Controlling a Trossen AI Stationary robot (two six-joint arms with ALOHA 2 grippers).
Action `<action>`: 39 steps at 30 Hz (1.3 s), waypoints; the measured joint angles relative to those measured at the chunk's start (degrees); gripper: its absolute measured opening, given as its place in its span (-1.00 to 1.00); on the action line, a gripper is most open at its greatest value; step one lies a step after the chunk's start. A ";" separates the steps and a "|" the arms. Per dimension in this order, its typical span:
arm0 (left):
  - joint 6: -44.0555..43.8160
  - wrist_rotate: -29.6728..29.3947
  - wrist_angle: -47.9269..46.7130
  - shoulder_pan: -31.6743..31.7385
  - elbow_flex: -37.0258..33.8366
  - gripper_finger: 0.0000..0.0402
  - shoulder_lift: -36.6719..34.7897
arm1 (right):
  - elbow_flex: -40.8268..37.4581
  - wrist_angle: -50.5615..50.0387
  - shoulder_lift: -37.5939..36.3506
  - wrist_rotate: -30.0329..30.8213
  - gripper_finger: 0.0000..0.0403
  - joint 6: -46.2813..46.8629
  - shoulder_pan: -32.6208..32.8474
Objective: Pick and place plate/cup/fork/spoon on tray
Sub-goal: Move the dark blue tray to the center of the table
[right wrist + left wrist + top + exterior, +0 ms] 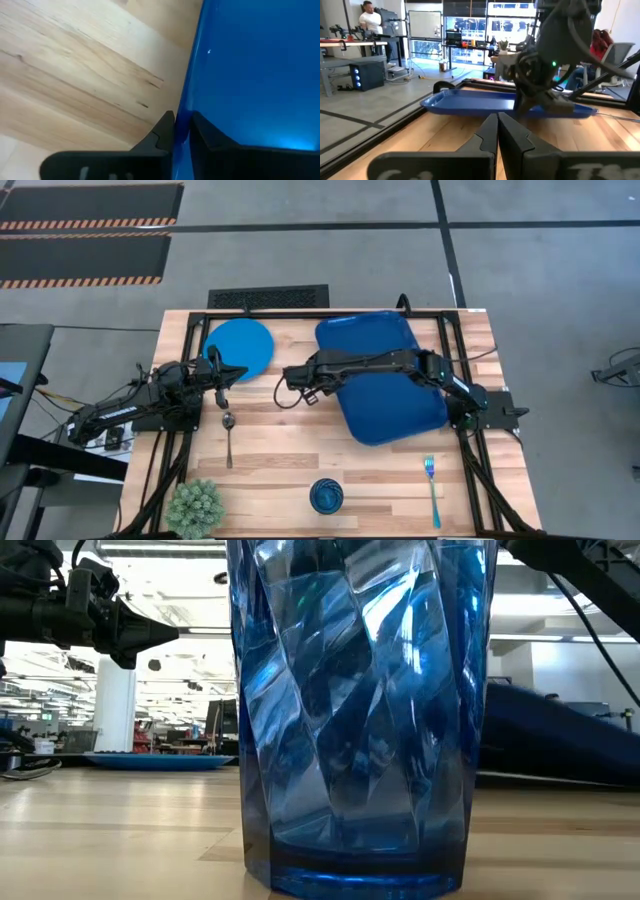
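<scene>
The right hand (181, 131) grips the raised rim of the tray (385, 375), which sits on the surface (280, 450) right of the plate (240, 346), while the left hand (222, 392) (fingers pressed shut, holding nothing) hovers above the spoon (228, 435).

Table (290, 450) showing pale planked wood, grain streaked, matt. Tray (260, 75) looking like smooth glossy plastic. Cup (360, 710) reading as faceted translucent plastic, glinting. Spoon (228, 435) appearing silvery metal. Plate (240, 345) looking smooth, plain.
</scene>
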 joint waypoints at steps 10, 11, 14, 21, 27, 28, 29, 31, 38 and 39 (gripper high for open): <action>-0.02 0.00 0.00 -0.02 -0.02 -1.00 0.02 | 5.57 -4.49 -0.04 1.94 -0.79 -6.76 0.78; -0.02 0.00 0.00 -0.02 0.00 -1.00 0.00 | 5.82 -4.42 -0.04 1.92 -0.79 -7.03 1.08; 0.00 0.00 0.00 -0.01 -0.01 -1.00 0.00 | 6.90 -4.40 -0.02 1.93 -0.79 -7.94 1.66; 0.00 0.00 0.00 -0.01 0.00 -1.00 0.01 | 8.36 -4.26 -0.02 1.87 -0.79 -8.91 3.10; -0.01 0.00 0.00 -0.02 0.00 -1.00 0.00 | 10.03 -4.17 -0.07 1.85 -0.79 -10.30 4.55; 0.00 0.00 0.00 0.00 -0.01 -1.00 0.00 | 10.00 -4.27 -0.07 1.85 -0.79 -10.44 4.82; -0.02 0.00 0.00 -0.02 -0.01 -1.00 0.01 | 9.96 -4.28 -0.11 1.84 -0.79 -10.61 5.03; 0.00 0.00 0.00 0.00 -0.01 -1.00 0.00 | 9.96 -4.18 -0.41 1.75 -0.79 -11.88 5.53; 0.00 0.00 0.00 -0.01 0.00 -1.00 0.01 | 9.96 -4.22 -0.55 1.70 -0.79 -16.76 7.03; -0.01 0.00 0.00 -0.01 -0.01 -1.00 0.00 | 9.96 -4.24 -0.55 1.68 -0.79 -17.74 7.27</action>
